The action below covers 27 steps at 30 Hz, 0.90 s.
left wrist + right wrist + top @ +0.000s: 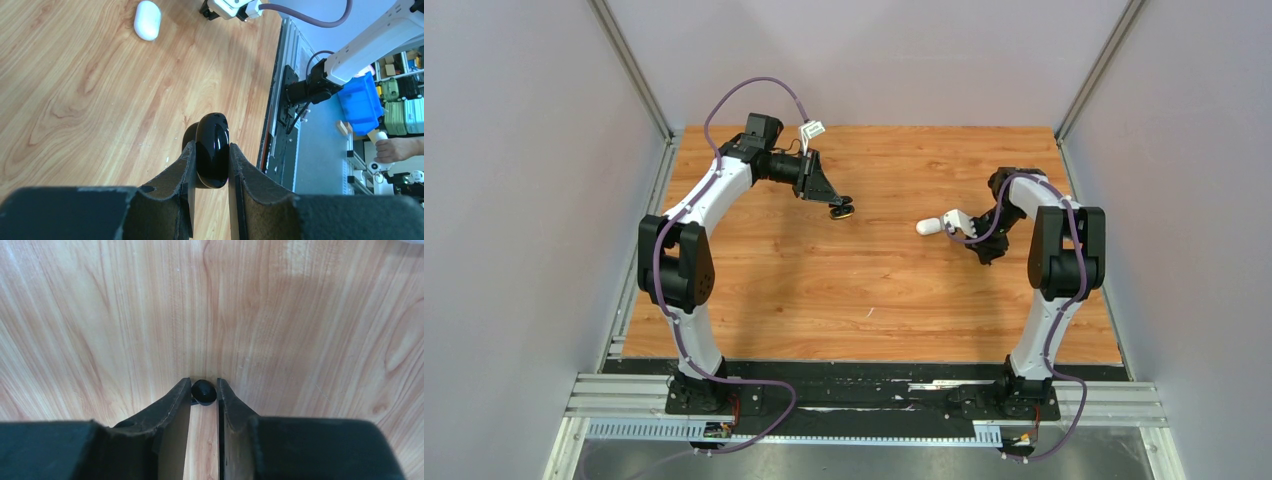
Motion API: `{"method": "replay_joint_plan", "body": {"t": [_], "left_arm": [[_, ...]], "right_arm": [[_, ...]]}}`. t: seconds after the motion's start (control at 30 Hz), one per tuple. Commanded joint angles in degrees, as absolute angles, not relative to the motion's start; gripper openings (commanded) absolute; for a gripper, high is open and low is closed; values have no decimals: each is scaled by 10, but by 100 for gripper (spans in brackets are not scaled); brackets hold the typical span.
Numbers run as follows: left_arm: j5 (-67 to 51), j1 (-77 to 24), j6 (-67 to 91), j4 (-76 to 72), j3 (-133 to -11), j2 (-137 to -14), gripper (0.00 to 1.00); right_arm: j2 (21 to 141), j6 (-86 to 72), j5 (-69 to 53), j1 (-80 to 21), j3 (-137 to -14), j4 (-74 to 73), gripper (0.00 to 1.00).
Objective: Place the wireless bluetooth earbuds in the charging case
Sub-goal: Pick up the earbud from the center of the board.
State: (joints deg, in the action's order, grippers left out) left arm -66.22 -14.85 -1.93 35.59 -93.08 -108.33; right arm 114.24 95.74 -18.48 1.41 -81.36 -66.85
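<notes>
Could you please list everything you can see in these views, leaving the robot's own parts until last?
black charging case: one, glossy black, clamped on edge between the left fingers.
white charging case: one, white, lying on the table near the right arm's wrist.
black earbud: one, black, between the tips of the right fingers.
table: one, light wood, under both arms.
blue bin: one, blue, off the table past its edge.
person's hand: one, far off beyond the bin.
left arm, right arm: two, white and black, at the near edge.
left fingers, right fingers: two pairs, black.
</notes>
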Motion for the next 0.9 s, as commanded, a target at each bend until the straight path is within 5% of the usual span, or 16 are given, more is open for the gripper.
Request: {"method": "replay_joint_plan", "body": {"t": [0.0,0.87], "left_arm": [[-668,-148,-34,358,-935,-1054,0],[-672,-147,-31,358,-932,-1057,0]], "right_arm": [[1143,945,-185,11,-801,-663,22],[1137,884,-185,21,-802,-636,29]]}}
